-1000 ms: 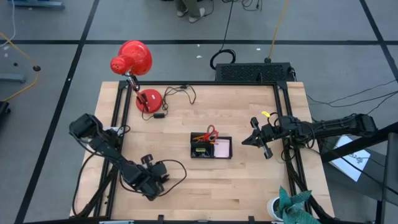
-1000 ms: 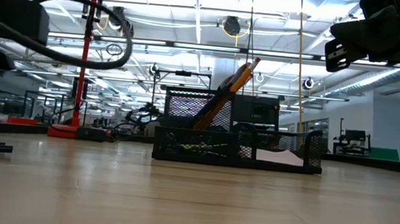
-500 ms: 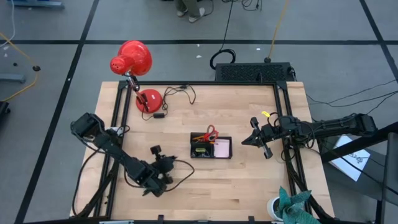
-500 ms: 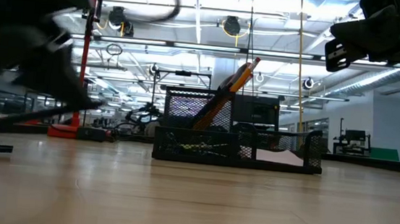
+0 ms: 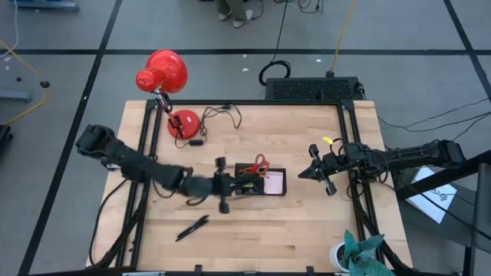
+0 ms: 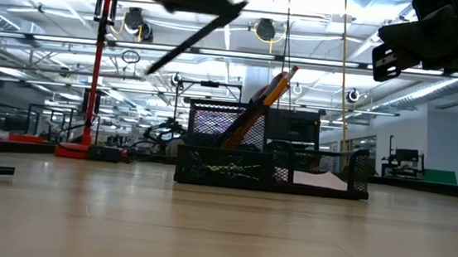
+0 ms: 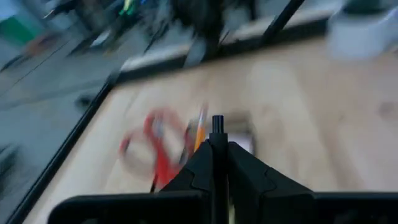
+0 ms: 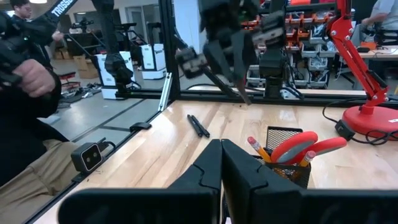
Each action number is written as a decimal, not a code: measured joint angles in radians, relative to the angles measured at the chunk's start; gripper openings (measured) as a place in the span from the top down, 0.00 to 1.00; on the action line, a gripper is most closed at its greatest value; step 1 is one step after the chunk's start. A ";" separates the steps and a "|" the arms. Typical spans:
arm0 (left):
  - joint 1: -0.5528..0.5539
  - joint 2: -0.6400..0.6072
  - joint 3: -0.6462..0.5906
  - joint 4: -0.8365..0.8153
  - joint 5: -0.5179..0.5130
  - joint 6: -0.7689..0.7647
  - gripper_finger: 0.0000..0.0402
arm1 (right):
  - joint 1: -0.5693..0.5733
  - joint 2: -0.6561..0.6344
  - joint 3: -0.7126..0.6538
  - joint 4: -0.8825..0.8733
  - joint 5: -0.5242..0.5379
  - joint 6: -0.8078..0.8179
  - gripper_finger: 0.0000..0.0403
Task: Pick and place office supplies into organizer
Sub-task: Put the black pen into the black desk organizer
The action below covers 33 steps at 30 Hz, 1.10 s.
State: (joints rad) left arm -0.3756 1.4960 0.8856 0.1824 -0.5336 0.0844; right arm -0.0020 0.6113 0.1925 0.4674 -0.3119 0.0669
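The organizer point(image 5: 261, 182) is a small black mesh tray at the table's middle. Red-handled scissors point(image 8: 305, 144) and orange pencils point(image 6: 260, 106) stand in it. My left gripper point(image 5: 221, 184) hangs in the air just left of the tray, shut on a black pen point(image 6: 196, 34). Other black pens point(image 5: 192, 228) lie flat on the wood near the table's front. My right gripper point(image 5: 314, 170) waits shut and empty, raised to the right of the tray. My left gripper pinches the black pen between its two fingers, and one end of the pen point(image 7: 217, 122) sticks out past the fingertips. The pen is lifted clear of the table. It sits slanted in the hold, as the low view shows.
A red desk lamp point(image 5: 165, 73) stands at the far left corner, its cord point(image 5: 219, 115) lying on the table. A black box with cables point(image 5: 313, 88) sits beyond the far edge. A person point(image 8: 31, 81) is at the table's near side.
My left gripper has risen from the near left of the table with one pen and swung right and away, toward the organizer, turning its wrist as it went. The pen is now clear of the wood. The other pens have stayed where they lay.
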 joint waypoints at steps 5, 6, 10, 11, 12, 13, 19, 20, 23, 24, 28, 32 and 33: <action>0.166 0.031 0.002 0.133 0.281 0.046 0.91 | 0.000 0.000 0.000 0.000 0.000 -0.003 1.00; 0.197 0.046 0.001 0.149 0.319 0.054 0.90 | 0.000 0.000 0.000 0.000 0.000 -0.003 1.00; 0.301 0.087 0.000 0.310 0.490 0.101 0.90 | 0.000 0.000 0.000 0.000 0.000 -0.007 1.00; 0.321 0.088 0.001 0.343 0.529 0.107 0.90 | 0.000 0.000 0.000 0.000 0.000 -0.007 1.00; 0.338 0.088 0.001 0.364 0.563 0.115 0.90 | 0.000 0.000 0.000 0.000 0.000 -0.007 1.00; 0.352 0.088 0.001 0.373 0.587 0.123 0.90 | 0.000 0.000 0.000 -0.001 0.000 -0.008 1.00; 0.395 0.089 0.001 0.353 0.649 0.122 0.90 | 0.000 0.000 0.000 0.000 0.000 -0.037 1.00; 0.394 0.104 0.001 0.352 0.662 0.128 0.90 | 0.000 0.000 0.000 0.000 0.000 -0.046 1.00; 0.390 0.153 -0.006 0.338 0.677 0.120 0.90 | 0.000 0.000 0.000 -0.001 0.000 -0.052 1.00; 0.388 0.174 -0.007 0.342 0.685 0.116 0.90 | 0.000 0.000 0.000 0.000 0.000 -0.052 1.00; 0.388 0.257 -0.003 0.377 0.718 0.095 0.90 | 0.000 0.005 0.001 0.002 0.000 -0.037 1.00; 0.388 0.309 -0.003 0.427 0.720 0.086 0.90 | 0.000 0.005 0.001 0.000 0.000 -0.034 1.00; 0.388 0.314 -0.003 0.429 0.720 0.085 0.90 | 0.000 0.005 0.001 0.000 0.000 -0.034 1.00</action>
State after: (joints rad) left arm 0.0120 1.8098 0.8822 0.6115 0.1863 0.1698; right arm -0.0025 0.6159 0.1936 0.4678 -0.3119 0.0330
